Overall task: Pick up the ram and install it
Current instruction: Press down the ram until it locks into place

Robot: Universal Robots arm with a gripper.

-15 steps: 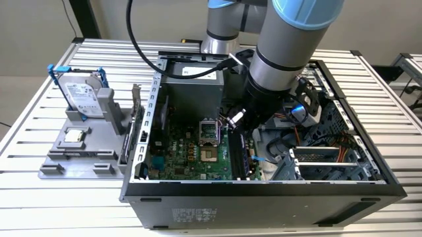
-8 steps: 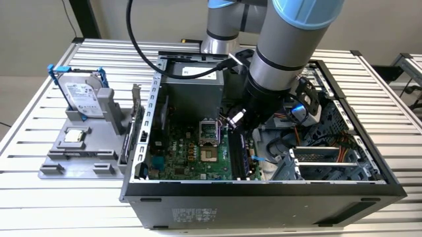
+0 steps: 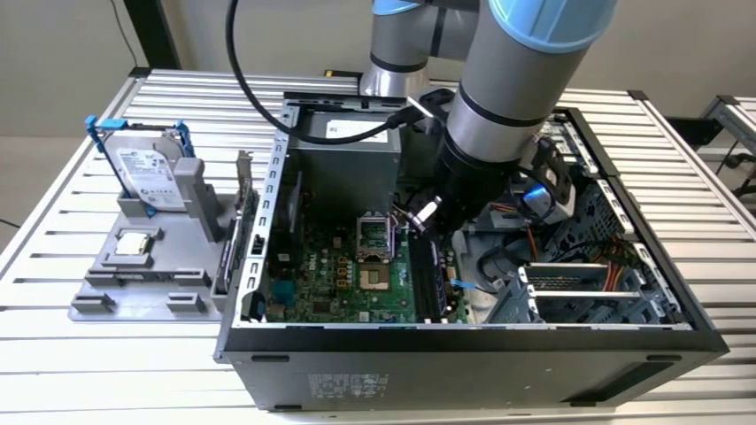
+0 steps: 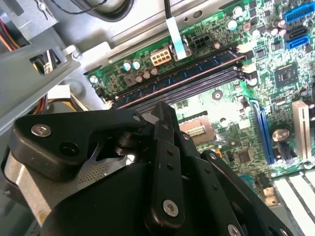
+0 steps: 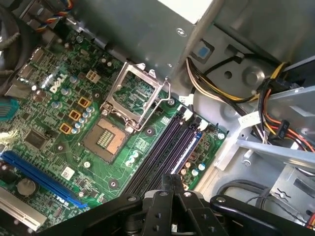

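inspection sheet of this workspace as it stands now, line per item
surface: slatted metal table bearing an open computer case
job's things: memory slots on the motherboard; cannot tell whether the ram sits in one
clutter: hard drive standing upright and processor chip, both on a grey fixture at the exterior view's left of the case
grippers: gripper inside the case, close over the memory slots
cables: black cable beside the arm; yellow and black wires in the case
surroundings: pale floor
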